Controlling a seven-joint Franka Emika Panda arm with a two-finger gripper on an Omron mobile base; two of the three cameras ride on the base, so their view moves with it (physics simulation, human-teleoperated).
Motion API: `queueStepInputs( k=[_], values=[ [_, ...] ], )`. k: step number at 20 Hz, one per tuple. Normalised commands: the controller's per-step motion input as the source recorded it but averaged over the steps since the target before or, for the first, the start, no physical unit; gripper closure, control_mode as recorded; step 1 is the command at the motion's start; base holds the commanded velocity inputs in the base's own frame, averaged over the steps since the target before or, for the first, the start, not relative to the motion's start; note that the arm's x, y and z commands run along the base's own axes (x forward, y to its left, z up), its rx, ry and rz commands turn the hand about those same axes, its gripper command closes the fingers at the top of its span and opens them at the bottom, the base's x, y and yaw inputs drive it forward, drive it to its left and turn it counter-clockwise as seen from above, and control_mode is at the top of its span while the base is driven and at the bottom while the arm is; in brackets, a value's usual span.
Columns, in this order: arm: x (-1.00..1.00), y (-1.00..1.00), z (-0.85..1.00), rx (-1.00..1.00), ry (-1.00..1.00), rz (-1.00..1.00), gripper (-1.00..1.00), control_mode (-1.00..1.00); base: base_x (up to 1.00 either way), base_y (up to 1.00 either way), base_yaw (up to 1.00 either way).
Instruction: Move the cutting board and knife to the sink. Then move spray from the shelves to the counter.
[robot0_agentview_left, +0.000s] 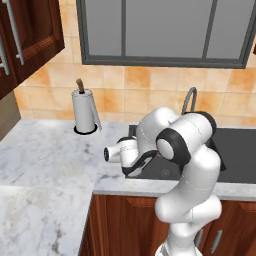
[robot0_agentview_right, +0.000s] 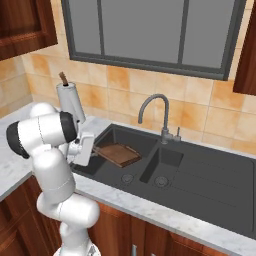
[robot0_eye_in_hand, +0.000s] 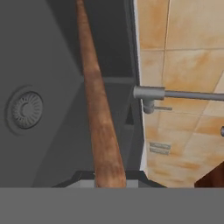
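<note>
Cutting board (robot0_agentview_right: 119, 154) over the sink (robot0_agentview_right: 200, 175) – gripper (robot0_agentview_right: 93, 149) clamped on its near end.
You see the board tilted inside the left basin, faucet (robot0_agentview_right: 156, 112) behind, paper towel roll (robot0_agentview_left: 84, 111) on the counter (robot0_agentview_left: 45, 165) left of it.

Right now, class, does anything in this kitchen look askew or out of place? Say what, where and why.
The cutting board hangs tilted over the left basin of the sink rather than lying flat, gripped edge-on by the shut gripper. Nothing looks spilled or damaged; the paper towel roll stands upright on the counter.
</note>
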Motion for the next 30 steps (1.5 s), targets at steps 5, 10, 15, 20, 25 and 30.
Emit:
queueStepInputs(
  k=[5,10,15,20,25,30],
  values=[
    [0.21,-0.06,-0.18,0.03,0.0,-0.02,1.0,-1.0,0.0,0.0,0.0],
    [0.21,-0.06,-0.22,0.03,0.0,-0.03,1.0,-1.0,0.0,0.0,0.0],
    [0.31,-0.03,-0.24,0.01,0.0,-0.04,1.0,-1.0,0.0,0.0,0.0],
    [0.37,0.0,-0.25,0.0,0.0,-0.05,1.0,-1.0,0.0,0.0,0.0],
    [0.43,0.0,-0.3,0.0,0.0,-0.04,1.0,-1.0,0.0,0.0,0.0],
    [0.33,0.0,-0.36,0.0,0.03,-0.05,1.0,-1.0,0.0,0.0,0.0]
  ],
)
